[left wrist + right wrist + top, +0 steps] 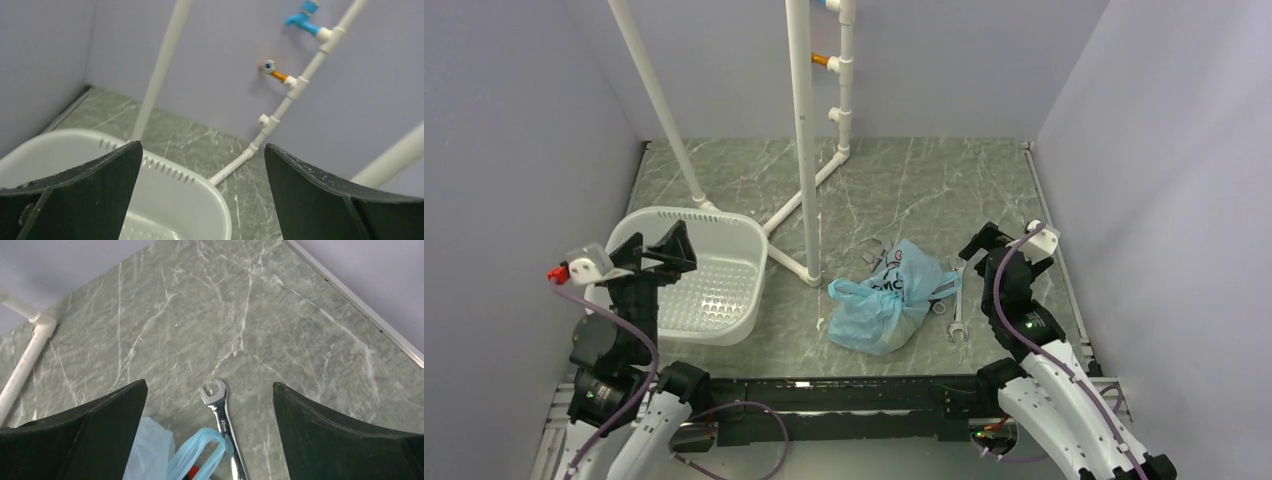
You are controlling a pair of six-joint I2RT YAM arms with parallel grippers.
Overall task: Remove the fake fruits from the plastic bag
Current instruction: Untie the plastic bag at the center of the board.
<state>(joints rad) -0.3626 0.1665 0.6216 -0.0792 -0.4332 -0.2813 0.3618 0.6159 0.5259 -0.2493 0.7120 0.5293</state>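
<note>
The light-blue plastic bag (pixel 889 298) lies crumpled on the marble table in front of the right arm, with pink-and-black print on top. In the right wrist view the bag (pixel 150 450) and its loop handle (pixel 200 450) lie below my open, empty right gripper (pixel 210 384). A small red patch shows through the loop; I cannot tell what it is. No fake fruit is in view. In the top view the right gripper (pixel 981 240) hovers just right of the bag. My left gripper (pixel 679 250) is open and empty above the white basket (pixel 724 225), as the left wrist view (pixel 201 145) also shows.
A silver spanner (pixel 957 310) lies right of the bag, under a handle, and shows in the right wrist view (pixel 223 420). A white pipe frame (pixel 804 140) stands mid-table with a blue tap (pixel 302 17) and an orange valve (pixel 277 75). Walls close in on three sides.
</note>
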